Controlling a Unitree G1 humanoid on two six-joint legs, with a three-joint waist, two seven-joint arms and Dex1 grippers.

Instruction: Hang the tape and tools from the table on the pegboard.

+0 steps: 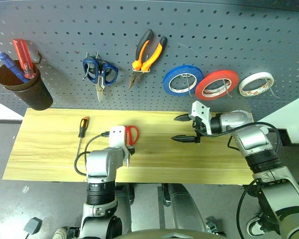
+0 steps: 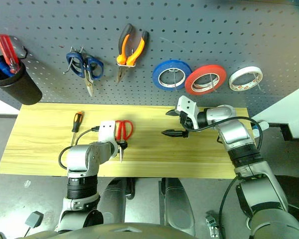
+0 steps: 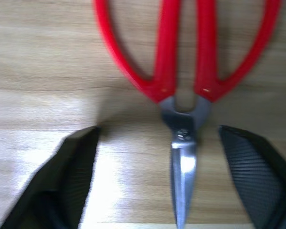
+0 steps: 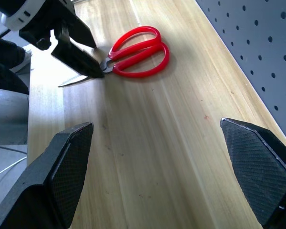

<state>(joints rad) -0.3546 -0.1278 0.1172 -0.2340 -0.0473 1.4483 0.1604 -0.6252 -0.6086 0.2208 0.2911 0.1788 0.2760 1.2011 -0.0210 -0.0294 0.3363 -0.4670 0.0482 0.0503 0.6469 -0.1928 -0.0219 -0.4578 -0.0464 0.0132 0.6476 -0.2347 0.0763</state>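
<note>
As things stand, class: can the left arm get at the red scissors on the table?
Probably yes. The left gripper already straddles the red scissors near the pivot, fingers open on either side, blades lying flat on the table. Nothing lies between fingers and scissors.

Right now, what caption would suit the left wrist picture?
Open left gripper straddling the red-handled scissors lying flat on the wooden table.

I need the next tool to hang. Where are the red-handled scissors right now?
The red-handled scissors lie flat on the table, left of its middle, with the left gripper straddling their blades.
</note>
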